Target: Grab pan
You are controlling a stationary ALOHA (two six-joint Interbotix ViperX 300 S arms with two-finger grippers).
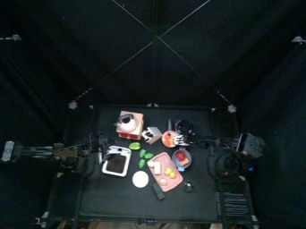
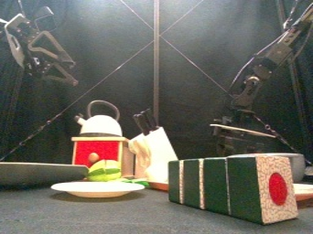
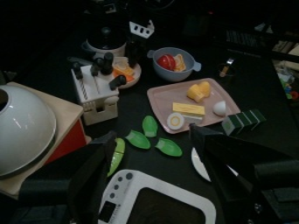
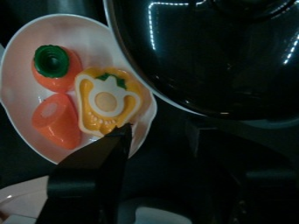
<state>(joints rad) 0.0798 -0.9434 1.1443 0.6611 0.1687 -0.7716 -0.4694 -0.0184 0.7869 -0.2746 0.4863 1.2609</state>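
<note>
Right gripper (image 4: 158, 171) – jaws spread wide, nothing clamped between them. It hangs low beside the edge of the small round dark pan (image 4: 222, 52), whose glossy black inside and thin greyish rim fill the upper right of the right wrist view. The rim's curve runs just ahead of the gap between the jaws; whether either one touches the metal cannot be told.

Pan's place: seen from above, roughly one to two o'clock from the table's middle, on the right arm's side. Just beside it sits a shallow white dish (image 4: 30, 79) holding an orange fruit with a green top (image 4: 52, 66), a yellow pepper slice (image 4: 107, 101) and an orange carrot piece (image 4: 59, 122).

Left gripper (image 3: 163, 175) – fully open, empty, held high at the nine o'clock side above the white rectangular toy cooktop. From that wrist: a silver-domed kettle (image 3: 24, 131), a pale knife block (image 3: 93, 87), a grey-blue bowl of red pieces (image 3: 193, 66), a pink flat board (image 3: 222, 96) with toy food, and green leaf-shaped pieces (image 3: 152, 136) scattered between the board and the cooktop.
</note>
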